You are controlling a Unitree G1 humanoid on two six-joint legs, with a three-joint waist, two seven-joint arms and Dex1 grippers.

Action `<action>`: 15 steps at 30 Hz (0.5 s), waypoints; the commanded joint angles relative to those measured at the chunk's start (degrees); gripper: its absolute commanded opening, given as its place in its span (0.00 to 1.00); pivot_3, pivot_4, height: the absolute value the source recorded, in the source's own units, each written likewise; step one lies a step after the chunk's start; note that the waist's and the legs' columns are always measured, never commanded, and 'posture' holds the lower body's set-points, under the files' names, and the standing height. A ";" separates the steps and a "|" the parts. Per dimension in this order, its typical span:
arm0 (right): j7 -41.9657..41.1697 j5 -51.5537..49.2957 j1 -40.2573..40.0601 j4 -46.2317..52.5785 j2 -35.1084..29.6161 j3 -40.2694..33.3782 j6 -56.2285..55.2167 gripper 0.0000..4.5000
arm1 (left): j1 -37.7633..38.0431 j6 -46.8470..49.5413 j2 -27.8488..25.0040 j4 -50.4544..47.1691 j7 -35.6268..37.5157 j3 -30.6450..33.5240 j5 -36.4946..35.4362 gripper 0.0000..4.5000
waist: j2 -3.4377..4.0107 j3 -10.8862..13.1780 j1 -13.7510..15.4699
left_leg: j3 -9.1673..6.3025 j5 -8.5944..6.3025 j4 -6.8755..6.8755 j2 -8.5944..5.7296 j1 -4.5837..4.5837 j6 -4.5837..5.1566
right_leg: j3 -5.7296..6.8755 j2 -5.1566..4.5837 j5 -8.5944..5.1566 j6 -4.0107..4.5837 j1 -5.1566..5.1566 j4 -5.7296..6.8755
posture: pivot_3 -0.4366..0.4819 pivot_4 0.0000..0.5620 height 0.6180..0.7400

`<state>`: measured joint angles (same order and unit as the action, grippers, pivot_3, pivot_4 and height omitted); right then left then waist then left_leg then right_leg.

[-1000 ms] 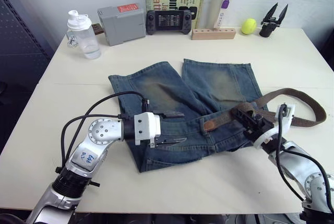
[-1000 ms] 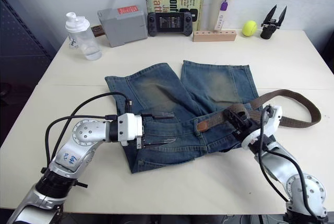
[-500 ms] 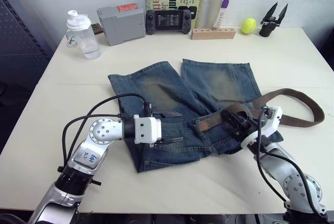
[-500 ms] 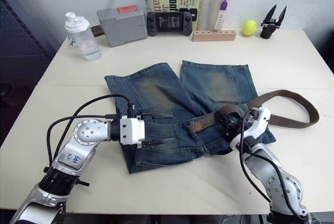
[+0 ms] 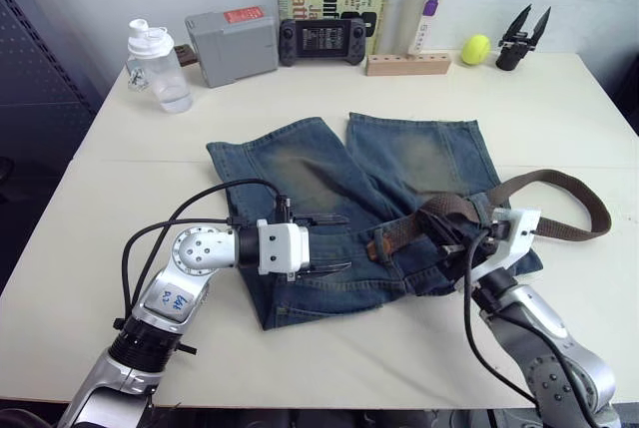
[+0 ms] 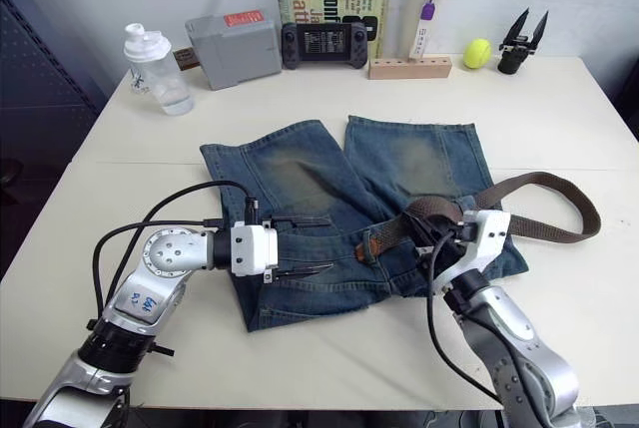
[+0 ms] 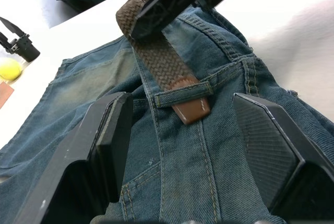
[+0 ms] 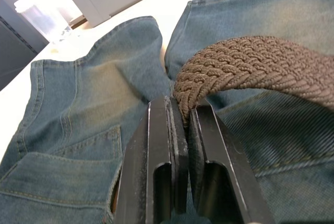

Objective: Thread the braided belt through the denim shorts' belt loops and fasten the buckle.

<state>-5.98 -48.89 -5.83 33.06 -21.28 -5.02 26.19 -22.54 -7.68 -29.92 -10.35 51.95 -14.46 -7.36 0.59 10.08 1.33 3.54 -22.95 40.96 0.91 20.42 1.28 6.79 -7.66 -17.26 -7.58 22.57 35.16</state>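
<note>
Shorts (image 5: 349, 199) lie flat mid-counter (image 5: 559, 109), legs pointing away from robot. Right end effector (image 8: 180, 130) pinches the belt (image 5: 559, 194) w/ fingers narrow; belt's tan tip (image 7: 190, 112) sits under a belt loop (image 7: 180, 96), rest loops off to the right. Left end effector (image 5: 324, 243) spread wide, empty, over shorts' left side.

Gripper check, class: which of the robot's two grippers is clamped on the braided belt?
The right gripper, shut on the braided belt; the left gripper is open above the denim shorts.
</note>
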 commanded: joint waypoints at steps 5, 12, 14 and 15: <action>3.56 -0.67 0.00 -2.27 5.72 2.64 6.27 0.00 | -1.79 -5.82 -1.09 2.14 1.39 -0.65 3.35 0.74 | 0.00 0.00 0.02 | 0.00 0.00 0.01 0.00 -0.01 -0.01 | 0.00 0.01 0.00 0.00 0.00 0.02 | 0.48 0.27 0.92; 14.51 -20.84 2.76 -8.09 11.42 -4.45 16.07 0.00 | -5.82 -22.62 -3.80 8.98 1.09 -3.92 14.13 0.74 | 0.00 -0.01 -0.09 | 0.04 0.01 -0.01 0.01 -0.05 -0.01 | 0.01 0.04 0.00 0.01 -0.02 0.03 | 0.48 0.27 0.92; 15.69 -25.27 3.26 -9.05 11.16 -5.35 17.91 0.00 | -7.17 -26.49 -3.05 11.31 -1.27 -4.16 17.03 0.74 | 0.00 -0.01 -0.12 | 0.03 0.00 -0.02 0.02 -0.08 -0.01 | -0.02 0.03 0.00 0.01 -0.04 0.04 | 0.48 0.27 0.92; 16.50 -26.81 3.47 -9.28 10.97 -5.57 18.54 0.00 | -7.78 -27.67 -2.31 12.45 -2.85 -4.11 18.34 0.74 | 0.00 -0.01 -0.12 | 0.03 0.00 -0.02 0.02 -0.08 -0.01 | -0.02 0.04 0.00 0.01 -0.04 0.04 | 0.48 0.27 0.92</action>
<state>8.35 -72.34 -1.42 25.76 -10.28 -10.67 41.91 -29.11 -32.21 -33.25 1.58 51.88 -18.74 8.92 0.59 10.07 1.22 3.56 -22.94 40.94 0.92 20.33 1.27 6.77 -7.63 -17.26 -7.58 22.53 35.21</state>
